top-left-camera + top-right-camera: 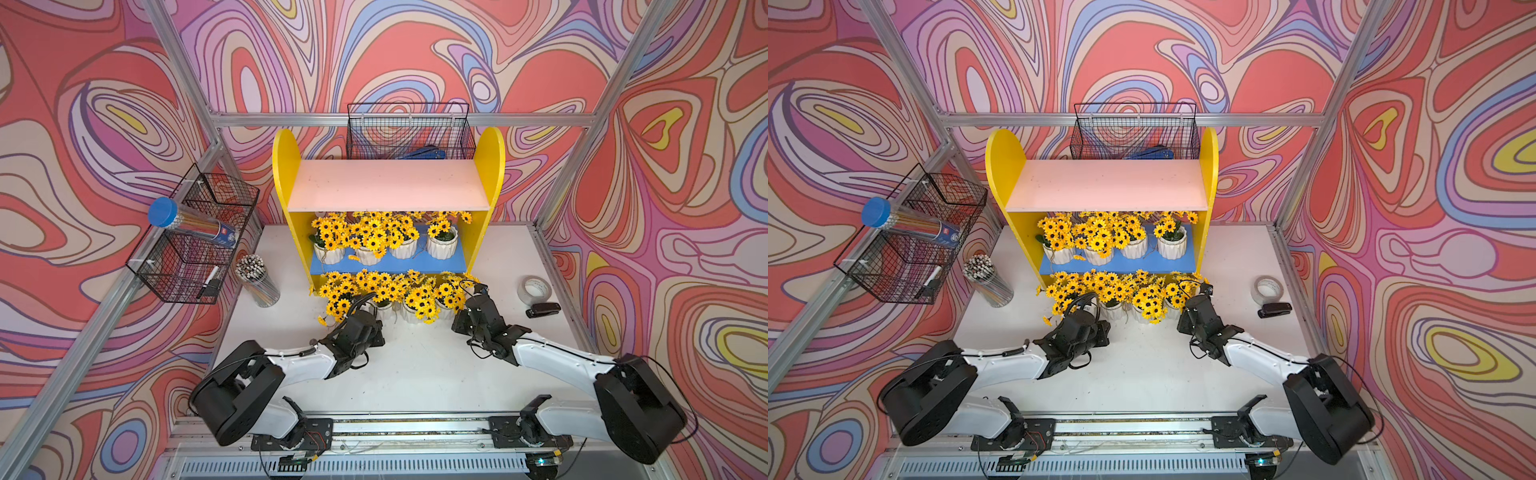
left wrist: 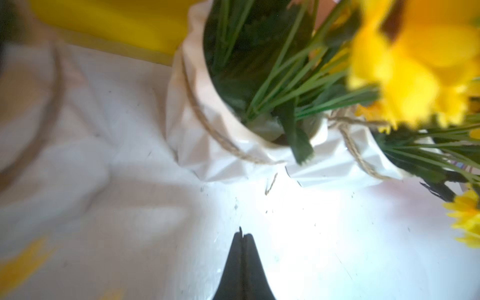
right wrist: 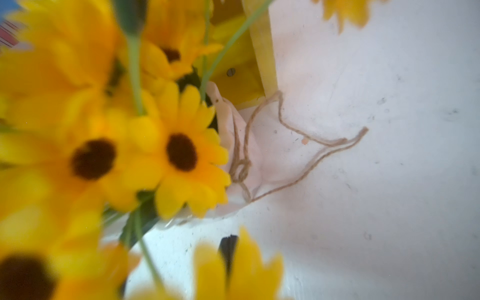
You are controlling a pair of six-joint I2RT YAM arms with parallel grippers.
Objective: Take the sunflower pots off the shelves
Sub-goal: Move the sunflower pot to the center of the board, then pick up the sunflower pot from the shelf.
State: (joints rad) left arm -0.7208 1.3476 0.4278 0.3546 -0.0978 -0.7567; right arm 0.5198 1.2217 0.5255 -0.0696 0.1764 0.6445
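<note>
A white table (image 1: 415,374) sits inside walls of swirling pink, red and blue, with the yellow shelves (image 1: 286,166) at its back. Four sunflower pots (image 1: 441,245) stand side by side on the shelves' blue board (image 1: 440,265). More of them form a second row (image 1: 409,312) on the table just in front of the shelves. The left gripper (image 2: 242,249), jaws pressed together and holding nothing, points at that row's left end, just short of a pot tied with twine (image 2: 207,124). The right gripper (image 3: 228,246), jaws also together, is among the blossoms at the row's right end, near the shelves' right panel.
</note>
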